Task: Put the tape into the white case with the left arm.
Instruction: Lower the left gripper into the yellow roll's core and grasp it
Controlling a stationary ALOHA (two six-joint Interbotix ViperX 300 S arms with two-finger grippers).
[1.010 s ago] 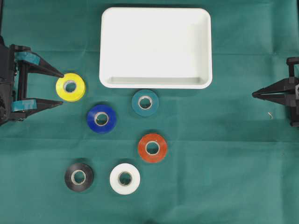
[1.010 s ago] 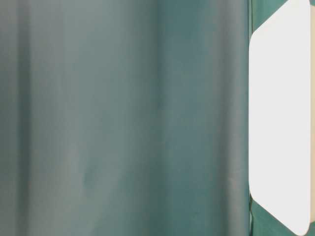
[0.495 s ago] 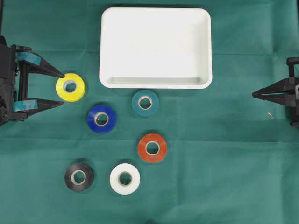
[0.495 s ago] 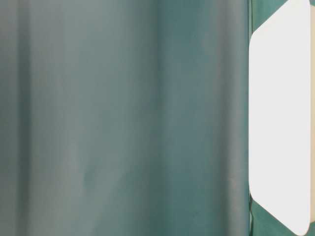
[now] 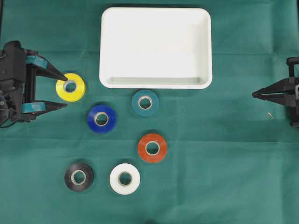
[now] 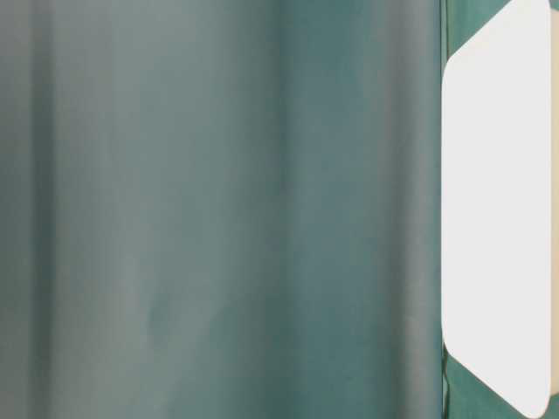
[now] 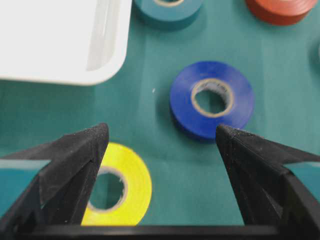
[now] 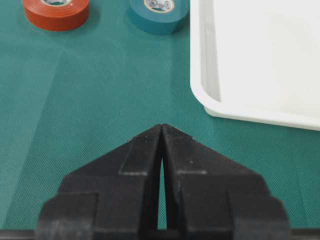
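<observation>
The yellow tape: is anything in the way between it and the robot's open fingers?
Nothing visible. The yellow tape lies right at the left gripper's open fingers, one tip already over its edge. Only bare green cloth separates it from the white case.

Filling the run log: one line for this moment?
left gripper: open, nearing yellow tape | right gripper: shut, idle | white case: empty

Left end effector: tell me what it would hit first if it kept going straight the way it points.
Probably the yellow tape. The open left end effector points right at it, one tip already over its edge; height above it is unclear.
</observation>
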